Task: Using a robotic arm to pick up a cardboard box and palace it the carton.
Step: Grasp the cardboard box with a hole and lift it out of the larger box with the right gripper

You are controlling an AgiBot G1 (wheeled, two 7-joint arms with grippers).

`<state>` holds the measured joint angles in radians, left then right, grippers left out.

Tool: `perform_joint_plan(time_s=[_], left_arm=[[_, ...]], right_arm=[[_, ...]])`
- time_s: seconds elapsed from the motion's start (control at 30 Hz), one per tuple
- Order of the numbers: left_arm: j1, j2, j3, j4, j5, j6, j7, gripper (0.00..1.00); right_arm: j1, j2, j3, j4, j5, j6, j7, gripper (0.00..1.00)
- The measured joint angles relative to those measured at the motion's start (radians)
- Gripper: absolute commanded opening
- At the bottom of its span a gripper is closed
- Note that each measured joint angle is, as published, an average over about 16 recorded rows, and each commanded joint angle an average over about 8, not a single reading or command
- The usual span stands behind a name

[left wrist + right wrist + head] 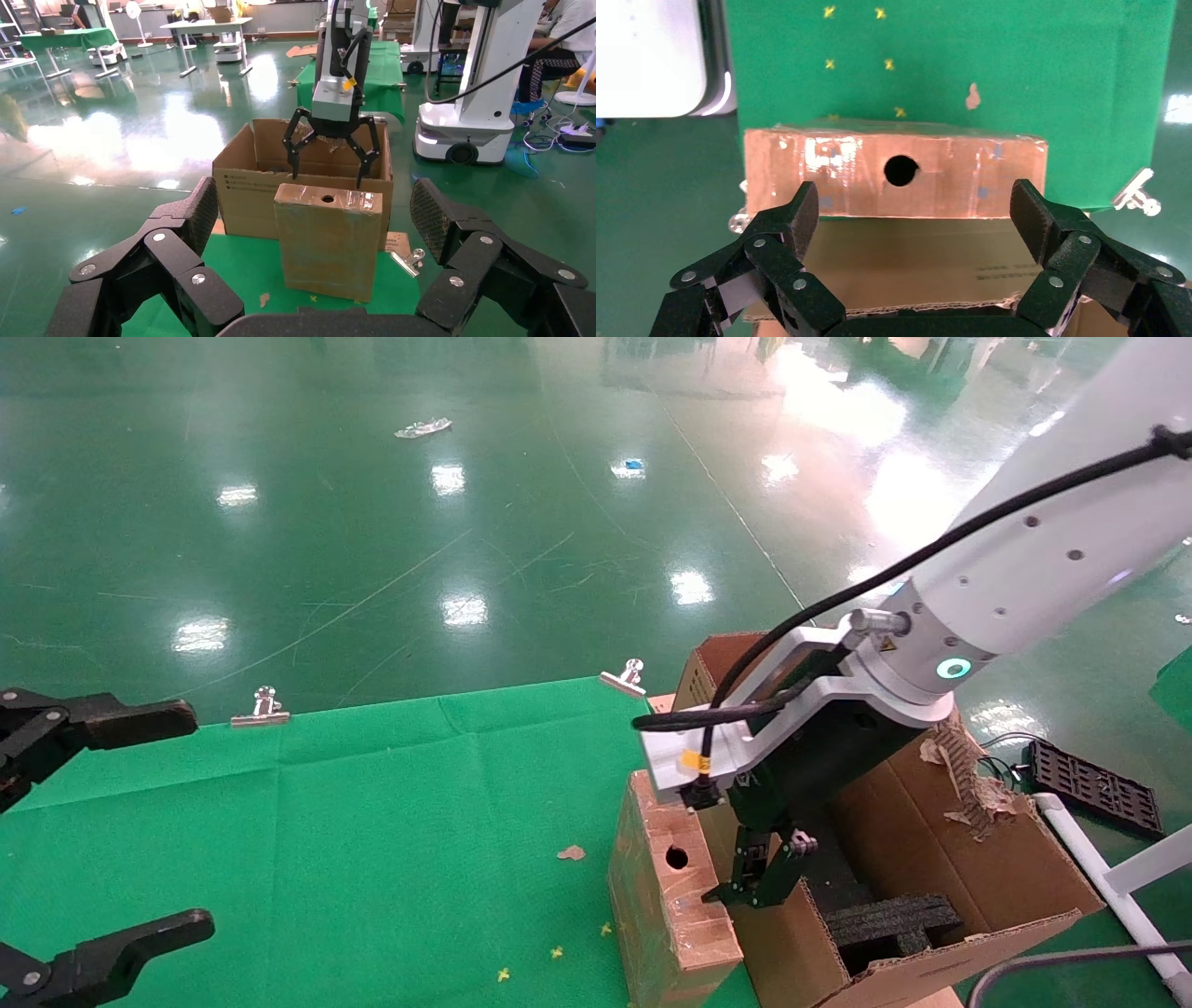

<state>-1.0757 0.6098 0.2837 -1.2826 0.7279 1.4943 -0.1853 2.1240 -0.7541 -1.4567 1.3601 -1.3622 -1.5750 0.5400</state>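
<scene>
1 cardboard box [672,896]; 1 carton [941,868]; 2 hands

You see small black print on the carton [246,186] side wall, too fine to read. The yellow tag on the robotic arm [1024,570] shows no legible characters.

The green cloth-covered table [354,822] carries the slim brown cardboard box [663,896], upright at its right edge; small scraps lie nearby.
</scene>
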Motion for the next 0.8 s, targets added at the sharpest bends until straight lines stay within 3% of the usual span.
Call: perform_joint_plan(time_s=[0.37, 0.8], left_arm=[[0.000, 0.000, 0.001, 0.000, -0.001, 0.000, 0.000, 1.00], [0.000, -0.001, 0.002, 0.000, -0.001, -0.001, 0.001, 1.00]], right_arm=[[0.108, -0.066, -0.180, -0.007, 0.020, 0.021, 0.191, 1.00], [0.134, -0.022, -0.262, -0.085, 0.093, 0.050, 0.708, 1.00]])
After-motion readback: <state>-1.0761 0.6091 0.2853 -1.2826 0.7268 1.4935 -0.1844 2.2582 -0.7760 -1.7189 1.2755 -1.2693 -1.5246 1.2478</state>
